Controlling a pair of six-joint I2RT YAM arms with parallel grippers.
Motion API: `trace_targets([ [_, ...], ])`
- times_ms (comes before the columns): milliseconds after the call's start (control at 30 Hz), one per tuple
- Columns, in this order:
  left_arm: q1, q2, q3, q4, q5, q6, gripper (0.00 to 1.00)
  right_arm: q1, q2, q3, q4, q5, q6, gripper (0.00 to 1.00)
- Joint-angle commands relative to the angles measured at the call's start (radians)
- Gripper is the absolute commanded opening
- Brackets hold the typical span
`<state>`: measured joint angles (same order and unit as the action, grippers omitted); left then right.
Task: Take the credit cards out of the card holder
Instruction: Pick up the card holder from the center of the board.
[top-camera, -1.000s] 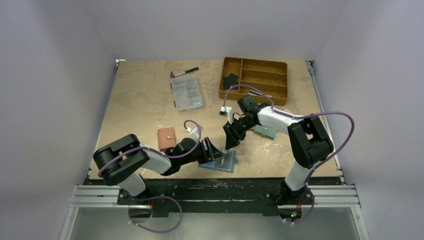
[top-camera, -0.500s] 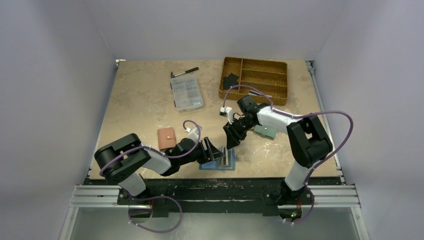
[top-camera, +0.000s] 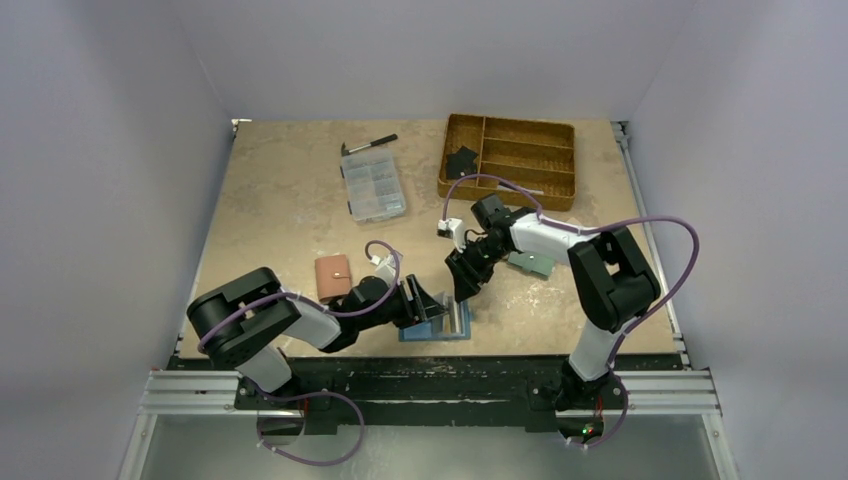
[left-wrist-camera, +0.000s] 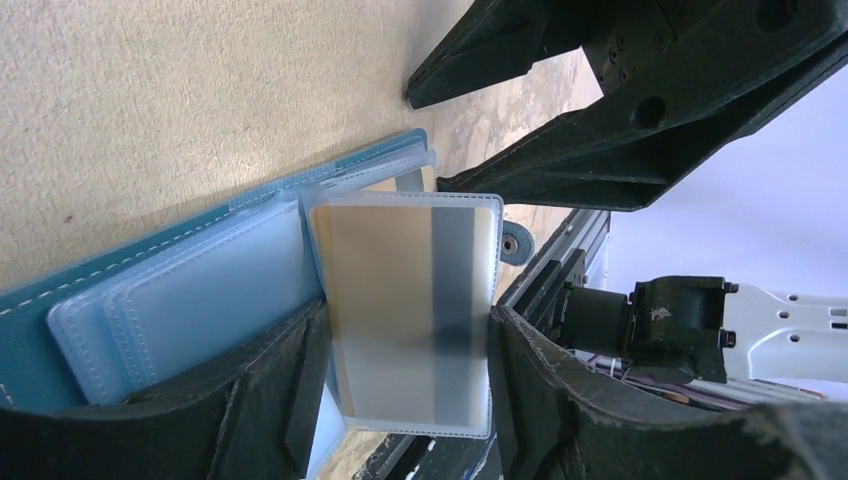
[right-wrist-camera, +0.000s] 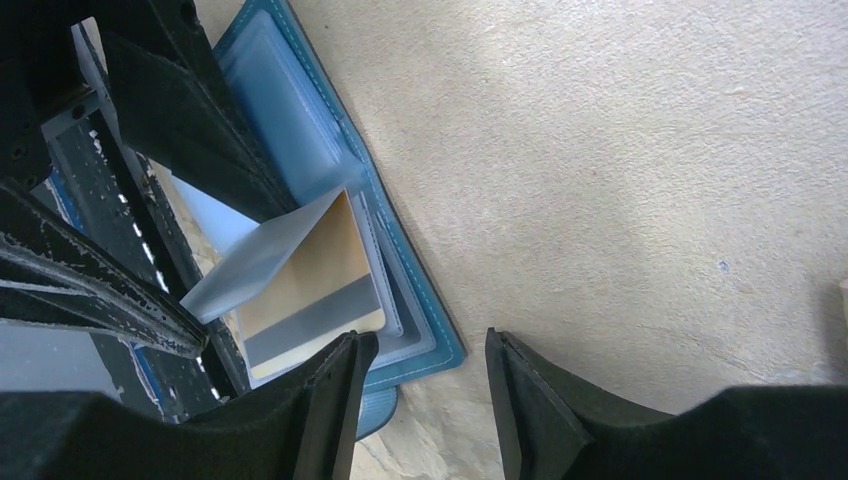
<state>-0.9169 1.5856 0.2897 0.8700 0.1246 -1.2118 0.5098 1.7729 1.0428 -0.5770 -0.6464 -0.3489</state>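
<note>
One tan credit card (left-wrist-camera: 385, 290) with a grey stripe is in sight, tucked inside a clear sleeve (left-wrist-camera: 410, 410) of the card holder (top-camera: 440, 331). The holder lies open on the surface (top-camera: 290, 230) at its near edge, between the two arms, with its blue cover down and its stack of clear sleeves facing up.

The left claw (top-camera: 428, 303) reaches in low from the left, with one finger on each side of the card's sleeve. The fingers are parted about as wide as the sleeve, and I cannot tell whether they pinch it or only flank it. In the right wrist view, one clear leaf slants up beside the card.

The right claw (right-wrist-camera: 428, 345) hangs tips-down at the holder's far right edge. It is released and grasping nothing, with bare surface showing between its fingers.

Elsewhere, a brownish-pink wallet (top-camera: 333, 277) lies just left of the left arm's wrist. A pale green wallet (top-camera: 530, 263) sits beside the right forearm, partly hidden by it. Farther back stand a clear compartment box (top-camera: 372, 187) with a black-handled hammer (top-camera: 368, 145) behind it. To their right is a wooden divided tray (top-camera: 545, 160) with a black object (top-camera: 461, 160) in its left compartment.
</note>
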Motion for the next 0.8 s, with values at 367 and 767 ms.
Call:
trace_targets([
  [367, 0.011, -0.026, -0.033, -0.070, 0.010, 0.037, 0.57, 0.017, -0.110, 0.007, 0.002, -0.081, -0.048, 0.53],
  [767, 0.012, -0.035, -0.035, -0.051, 0.030, 0.059, 0.75, 0.127, -0.040, 0.020, 0.032, -0.196, 0.012, 0.22],
])
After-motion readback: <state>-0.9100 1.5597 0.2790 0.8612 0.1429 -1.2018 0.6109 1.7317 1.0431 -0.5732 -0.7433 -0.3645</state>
